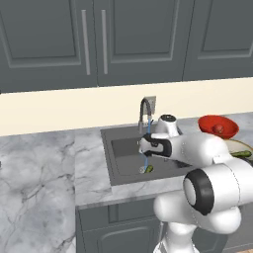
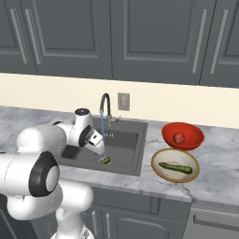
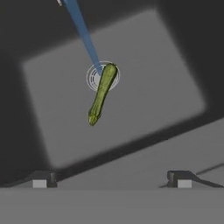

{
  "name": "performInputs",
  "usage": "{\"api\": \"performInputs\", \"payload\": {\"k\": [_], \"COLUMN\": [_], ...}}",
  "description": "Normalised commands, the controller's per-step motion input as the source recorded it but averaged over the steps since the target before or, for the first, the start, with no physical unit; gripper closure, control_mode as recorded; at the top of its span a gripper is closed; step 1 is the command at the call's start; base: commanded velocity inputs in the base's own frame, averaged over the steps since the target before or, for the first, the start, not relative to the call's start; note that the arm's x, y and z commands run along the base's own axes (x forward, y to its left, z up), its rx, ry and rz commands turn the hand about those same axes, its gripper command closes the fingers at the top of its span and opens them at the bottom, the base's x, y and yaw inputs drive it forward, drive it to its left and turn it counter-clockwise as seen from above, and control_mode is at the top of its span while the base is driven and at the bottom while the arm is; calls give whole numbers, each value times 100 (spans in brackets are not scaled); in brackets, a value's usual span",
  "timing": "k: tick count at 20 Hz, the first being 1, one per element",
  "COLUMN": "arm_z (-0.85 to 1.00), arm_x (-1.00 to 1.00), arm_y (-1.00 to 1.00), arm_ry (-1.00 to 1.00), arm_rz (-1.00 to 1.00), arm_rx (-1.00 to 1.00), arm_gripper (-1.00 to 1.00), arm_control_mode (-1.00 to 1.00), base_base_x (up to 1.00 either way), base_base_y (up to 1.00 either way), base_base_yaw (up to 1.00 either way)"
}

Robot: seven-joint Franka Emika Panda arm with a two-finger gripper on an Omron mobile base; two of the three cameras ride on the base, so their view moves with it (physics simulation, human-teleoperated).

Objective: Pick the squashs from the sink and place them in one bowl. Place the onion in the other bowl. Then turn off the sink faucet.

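The gripper [image 3: 112, 181] hangs over the sink [image 2: 140, 154], jaws spread wide and holding nothing; its two dark tips sit far apart at the bottom of the hand view. From the base cameras the fingers themselves are hard to make out, tucked behind the white wrist.

One squash [image 3: 101, 92] lies on the sink floor, one end resting over the drain ring [image 3: 92, 78]. The blue stream [image 3: 83, 30] from the faucet [image 2: 104, 106] lands right there at that end. In the right base view only a small green stub of this squash [image 2: 105, 160] shows past the wrist; in the left base view it is a small green spot [image 1: 148, 169] at the foot of the stream.

The other squash [image 2: 175, 167] lies across the beige bowl [image 2: 161, 173] on the counter [image 2: 214, 177], right of the sink. In the left base view that bowl is mostly hidden behind the arm, with only a sliver of rim and green showing.

The onion [image 2: 178, 137] sits in the red bowl [image 2: 186, 141], just behind the beige one. The two bowls look close to touching, though I cannot tell for sure.

An outlet plate [image 2: 123, 101] is on the wall behind the faucet.
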Motion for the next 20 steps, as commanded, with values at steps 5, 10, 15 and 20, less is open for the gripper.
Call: {"api": "performInputs", "payload": {"k": [5,10,15,20], "arm_z": [-32,-33,-31,-28], "arm_x": [22,19,14,13], "arm_y": [0,-1,-6,-7], "arm_ry": [2,0,0,0], "arm_rz": [0,0,0,0], "arm_rx": [0,0,0,0], "arm_gripper": [-100,-100,-100,-100], "arm_control_mode": [-100,-100,-100,-100], "base_base_x": [0,0,0,0], "base_base_y": [0,0,0,0], "base_base_yaw": [0,0,0,0]}}
